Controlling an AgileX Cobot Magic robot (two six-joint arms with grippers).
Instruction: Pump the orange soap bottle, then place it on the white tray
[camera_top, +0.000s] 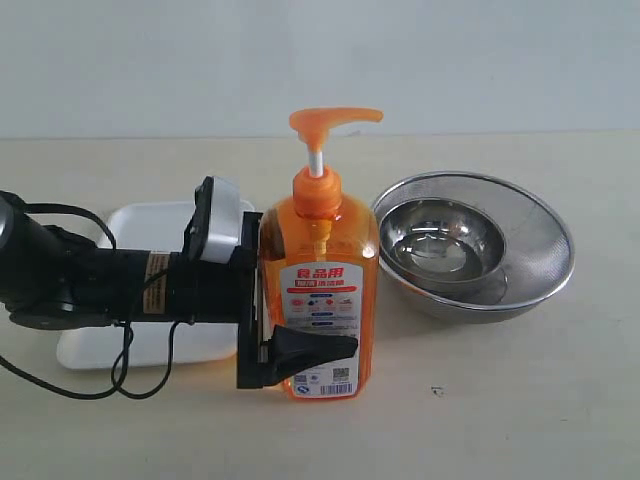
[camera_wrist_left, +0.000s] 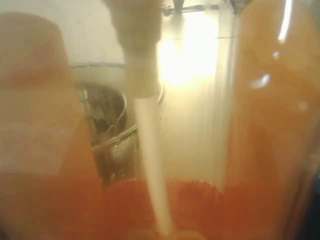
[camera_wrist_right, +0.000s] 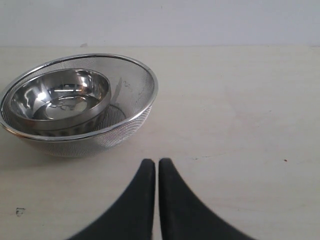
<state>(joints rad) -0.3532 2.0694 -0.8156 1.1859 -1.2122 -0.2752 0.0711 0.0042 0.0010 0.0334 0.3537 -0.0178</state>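
Orange translucent plastic is filling the left wrist view, where the orange soap bottle (camera_top: 335, 235) is being seen from so close that everything is blurred. Only the white dip tube (camera_wrist_left: 150, 165) running down inside it is being made out clearly.

The bottle is being kept upright on the table (camera_top: 500, 420), its long axis vertical. It is bracketed by the widely spread jaws of the left gripper (camera_top: 335, 335). One black finger (camera_top: 315, 347) is being laid across the lower front of the label (camera_top: 322, 290), and the other finger is being hidden behind the bottle. Whether the bottle is being squeezed or merely straddled cannot be told. The orange pump head (camera_top: 330, 120) is being carried at the top, with its spout pointed away from the left gripper.

Beyond the bottle, on the side away from that gripper, a smaller steel bowl (camera_top: 440, 235) is being held inside a round steel mesh bowl (camera_top: 545, 235).

The white tray (camera_top: 140, 215) is lying back along the left arm, behind the gripper, and is being largely covered by the arm and its cable.

The right gripper (camera_wrist_right: 157, 170) is being kept clenched on nothing, with its black fingers nearly touching. The bowls are being shown ahead of it.
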